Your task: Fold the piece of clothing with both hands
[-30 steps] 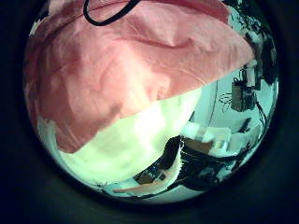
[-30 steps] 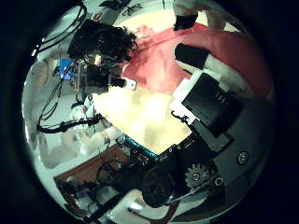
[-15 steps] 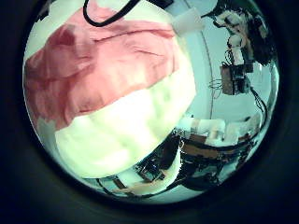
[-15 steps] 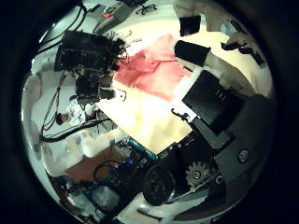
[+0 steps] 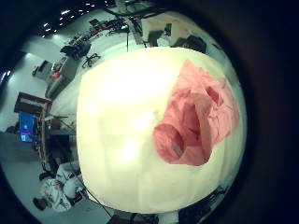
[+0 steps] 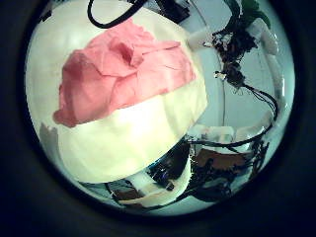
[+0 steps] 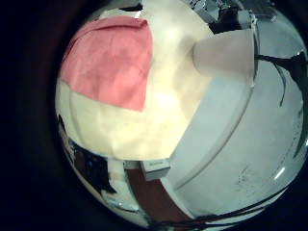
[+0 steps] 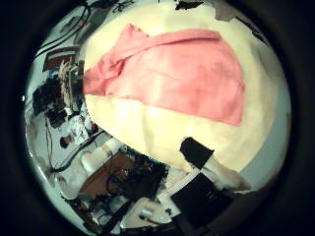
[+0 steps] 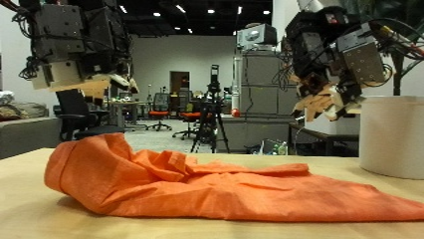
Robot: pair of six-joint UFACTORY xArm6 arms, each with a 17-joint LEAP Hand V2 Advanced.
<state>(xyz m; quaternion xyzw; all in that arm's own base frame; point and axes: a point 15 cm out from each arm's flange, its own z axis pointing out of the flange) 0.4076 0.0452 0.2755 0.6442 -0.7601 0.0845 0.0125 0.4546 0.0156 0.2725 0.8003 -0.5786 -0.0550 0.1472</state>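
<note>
on the pale wooden table [image 9: 27,169] we see the crumpled orange cloth garment [image 9: 199,189] lying free. both the left hand [image 9: 83,45] and the right hand [image 9: 331,60] hang above it, fingers relaxed, holding nothing. a white cylindrical container [image 9: 394,134] stands at the far right.

My pale wooden table [image 9: 27,214] underneath, black office chairs [image 9: 80,112] behind, tall grey cabinet [image 9: 263,100], tripod [image 9: 210,124], ceiling spotlights [image 9: 179,9], grey floor
</note>
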